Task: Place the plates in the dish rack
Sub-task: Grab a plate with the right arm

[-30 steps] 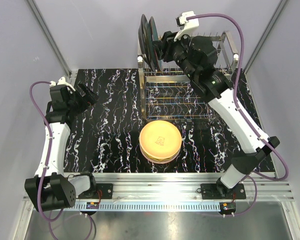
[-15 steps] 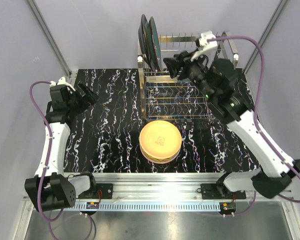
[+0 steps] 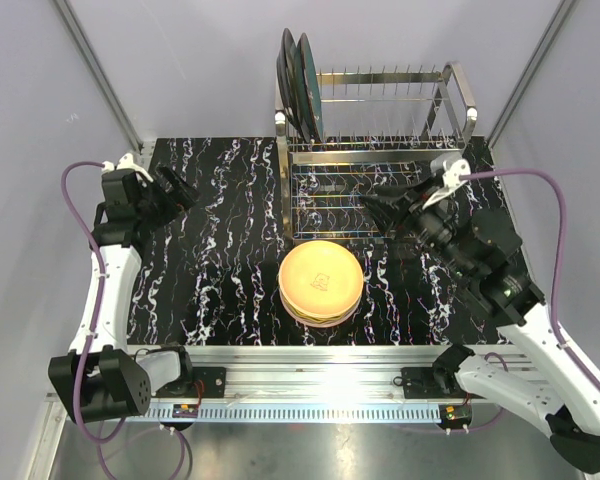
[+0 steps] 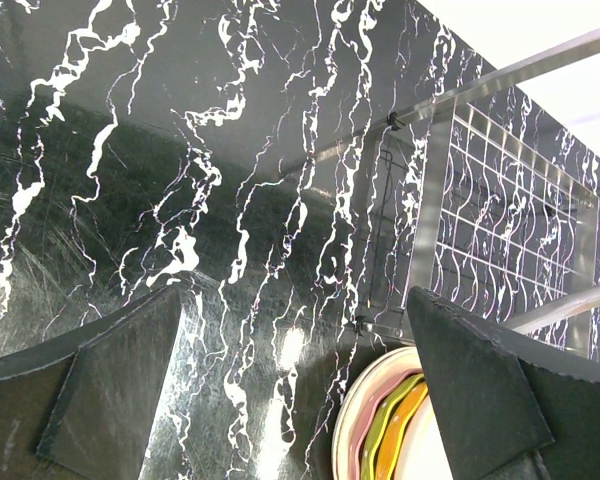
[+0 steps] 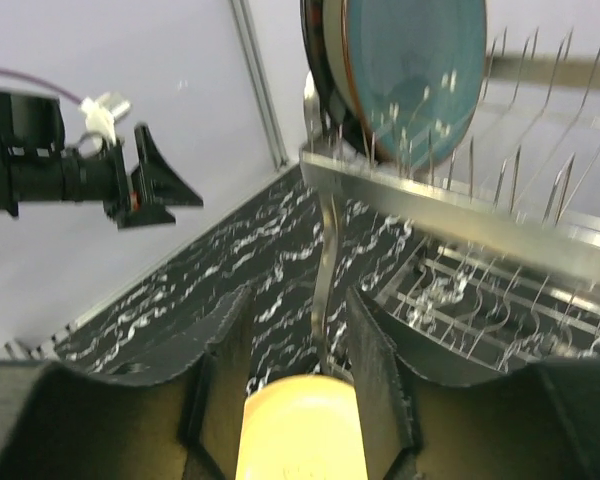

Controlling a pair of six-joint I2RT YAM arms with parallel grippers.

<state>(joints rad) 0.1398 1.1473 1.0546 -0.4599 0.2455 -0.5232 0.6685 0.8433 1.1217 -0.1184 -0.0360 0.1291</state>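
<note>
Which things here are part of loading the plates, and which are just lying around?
Job: stack of plates, racked plates, dish rack, left gripper, right gripper.
Just there: marbled table, purple cables, metal rail.

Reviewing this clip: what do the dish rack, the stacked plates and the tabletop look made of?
Dish rack: metal wire and tube, chrome-bright, with sharp highlights. Stacked plates: probably glazed ceramic, possibly melamine; the top one is smooth orange-yellow with a bright sheen. Tabletop: black with white veins, marble-look, semi-gloss; stone or printed sheet, I cannot tell.
</note>
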